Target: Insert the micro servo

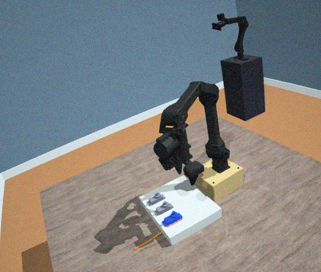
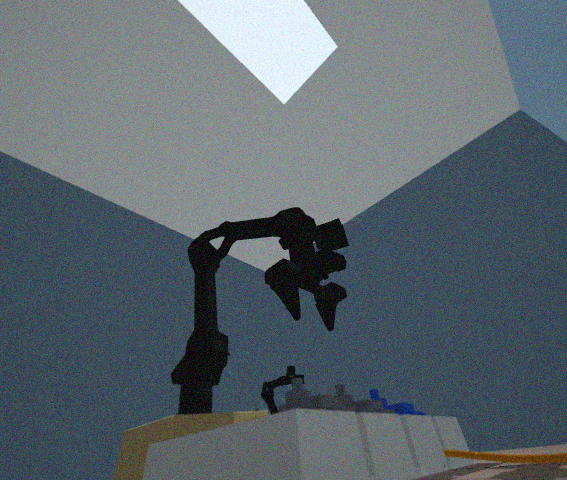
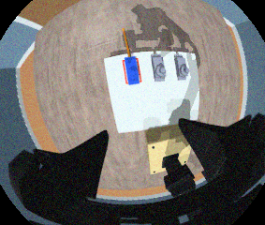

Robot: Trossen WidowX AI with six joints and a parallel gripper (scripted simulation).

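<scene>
The blue micro servo (image 1: 172,219) (image 2: 402,408) (image 3: 131,71) sits in the red-outlined pocket on the white deck (image 1: 201,204) (image 2: 335,449) (image 3: 123,112). It looks level, with its shaft up, at about the height of the grey servos. Whether both ears lie quite flat is too small to tell. Its orange cable (image 1: 148,240) (image 2: 521,457) (image 3: 126,42) runs straight out over the deck's edge on the notch side; the notch itself is not clearly visible. My gripper (image 1: 186,178) (image 2: 314,324) (image 3: 143,128) is wide open and empty, well above the deck and away from the servo, toward the arm's base.
Two grey servos (image 1: 155,199) (image 1: 163,208) (image 3: 158,69) (image 3: 182,68) stand in a row beside the blue one. A yellow base block (image 1: 227,186) (image 3: 157,161) bears the arm, close to the deck. A second arm stands on a dark pedestal (image 1: 243,88) in the background.
</scene>
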